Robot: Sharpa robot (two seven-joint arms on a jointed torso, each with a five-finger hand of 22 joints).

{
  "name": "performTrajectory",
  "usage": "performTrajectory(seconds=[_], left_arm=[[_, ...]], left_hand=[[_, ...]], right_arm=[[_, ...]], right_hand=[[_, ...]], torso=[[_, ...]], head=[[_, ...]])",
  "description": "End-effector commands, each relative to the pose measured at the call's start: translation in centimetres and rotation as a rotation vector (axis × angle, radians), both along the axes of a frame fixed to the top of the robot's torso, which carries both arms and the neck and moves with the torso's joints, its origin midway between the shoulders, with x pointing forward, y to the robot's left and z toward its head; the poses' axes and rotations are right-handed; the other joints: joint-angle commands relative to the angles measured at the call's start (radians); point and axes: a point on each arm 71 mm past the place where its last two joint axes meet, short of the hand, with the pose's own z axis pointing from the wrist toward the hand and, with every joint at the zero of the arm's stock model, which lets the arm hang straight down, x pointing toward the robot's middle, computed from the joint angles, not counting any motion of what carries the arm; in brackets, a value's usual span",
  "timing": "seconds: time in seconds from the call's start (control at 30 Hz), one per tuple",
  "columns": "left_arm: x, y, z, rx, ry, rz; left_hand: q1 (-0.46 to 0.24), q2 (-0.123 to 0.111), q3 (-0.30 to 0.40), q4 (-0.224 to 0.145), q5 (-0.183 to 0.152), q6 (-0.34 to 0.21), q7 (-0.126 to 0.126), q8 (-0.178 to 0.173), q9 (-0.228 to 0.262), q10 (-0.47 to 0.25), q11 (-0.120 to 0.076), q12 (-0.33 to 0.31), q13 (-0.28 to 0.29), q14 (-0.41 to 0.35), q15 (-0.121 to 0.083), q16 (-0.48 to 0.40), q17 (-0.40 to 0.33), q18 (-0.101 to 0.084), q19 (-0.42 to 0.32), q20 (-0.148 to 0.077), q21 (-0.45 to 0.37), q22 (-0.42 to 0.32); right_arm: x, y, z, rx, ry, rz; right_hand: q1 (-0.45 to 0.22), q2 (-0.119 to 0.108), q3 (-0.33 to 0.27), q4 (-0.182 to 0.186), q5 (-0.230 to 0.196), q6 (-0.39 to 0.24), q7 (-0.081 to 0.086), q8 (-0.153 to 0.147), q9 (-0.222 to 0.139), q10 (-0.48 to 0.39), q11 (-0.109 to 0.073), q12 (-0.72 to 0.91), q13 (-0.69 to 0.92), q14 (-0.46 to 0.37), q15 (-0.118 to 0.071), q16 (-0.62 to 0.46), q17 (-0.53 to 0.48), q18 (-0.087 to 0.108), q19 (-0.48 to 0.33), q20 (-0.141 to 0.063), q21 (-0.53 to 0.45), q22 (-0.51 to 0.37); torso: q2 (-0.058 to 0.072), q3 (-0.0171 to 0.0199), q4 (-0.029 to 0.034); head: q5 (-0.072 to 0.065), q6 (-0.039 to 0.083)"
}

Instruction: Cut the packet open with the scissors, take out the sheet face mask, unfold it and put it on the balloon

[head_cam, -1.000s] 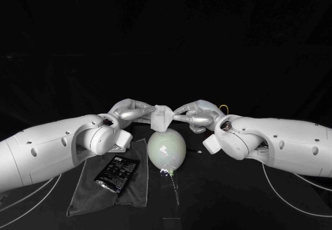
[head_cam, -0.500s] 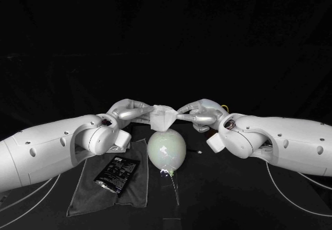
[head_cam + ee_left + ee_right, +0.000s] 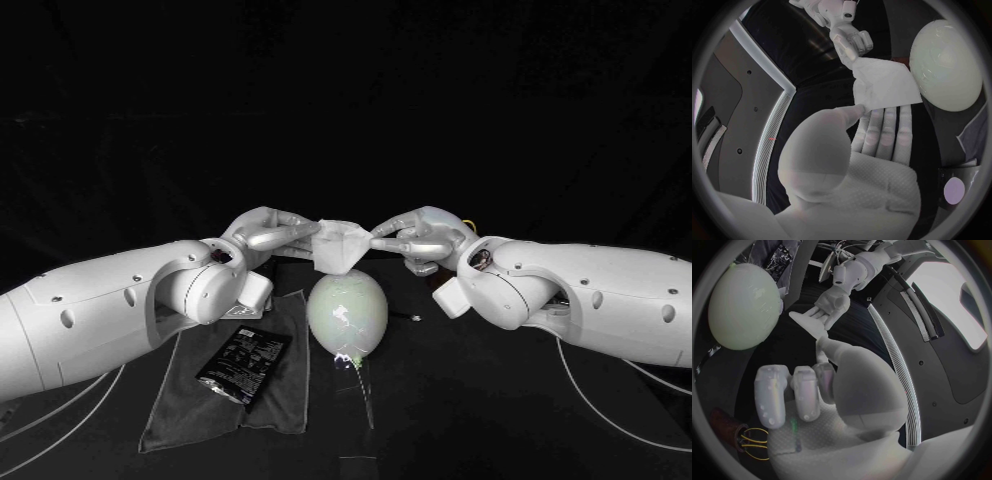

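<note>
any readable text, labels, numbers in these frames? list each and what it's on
Nothing can be read.
The packet on the grey cloth: pale print on its dark face, too small to read.
The balloon: no print seen.
The sheet face mask, held between the left hand and the right hand: plain, no marks seen.

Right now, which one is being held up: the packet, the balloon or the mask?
The sheet mask: the left hand and right hand pinch it, while balloon and packet lie below.
</note>
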Motion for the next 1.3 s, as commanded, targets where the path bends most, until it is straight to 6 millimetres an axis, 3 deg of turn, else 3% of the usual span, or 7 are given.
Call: performTrajectory(seconds=[0.03, 1.3], left_arm=[[0.03, -0.06, 0.21, -0.011, -0.011, 0.001], [-0.02, -0.13, 0.17, -0.016, -0.002, -0.013]], left_hand=[[0.001, 0.014, 0.017, -0.025, 0.003, -0.007, 0.002, 0.005, 0.045, 0.004, 0.0, -0.007, 0.001, 0.009, -0.001, 0.007, 0.001, 0.009, 0.005, -0.001, 0.004, 0.002], [-0.004, 0.012, 0.016, -0.034, 0.003, -0.01, 0.005, 0.005, 0.049, 0.003, 0.002, -0.01, 0.001, 0.012, -0.002, 0.007, 0.002, 0.008, 0.011, -0.005, 0.012, 0.006]], right_arm=[[0.0, 0.08, 0.08, -0.007, -0.008, 0.021], [0.36, -0.18, 0.08, -0.013, -0.015, 0.011]], right_hand=[[-0.003, 0.009, 0.008, -0.001, 0.007, 0.007, -0.002, 0.038, 0.055, 0.052, -0.011, 0.003, 0.174, 0.104, -0.006, 0.004, 0.263, -0.017, 0.076, -0.007, 0.004, 0.248], [-0.004, 0.009, 0.01, -0.003, 0.007, 0.006, -0.001, 0.039, 0.057, 0.052, -0.011, 0.003, 0.174, 0.104, -0.007, 0.004, 0.263, -0.017, 0.077, -0.008, 0.005, 0.248]], torso=[[0.0, 0.0, 0.0002], [0.0, 0.0002, 0.0001]], head=[[0.001, -0.001], [0.002, 0.0]])
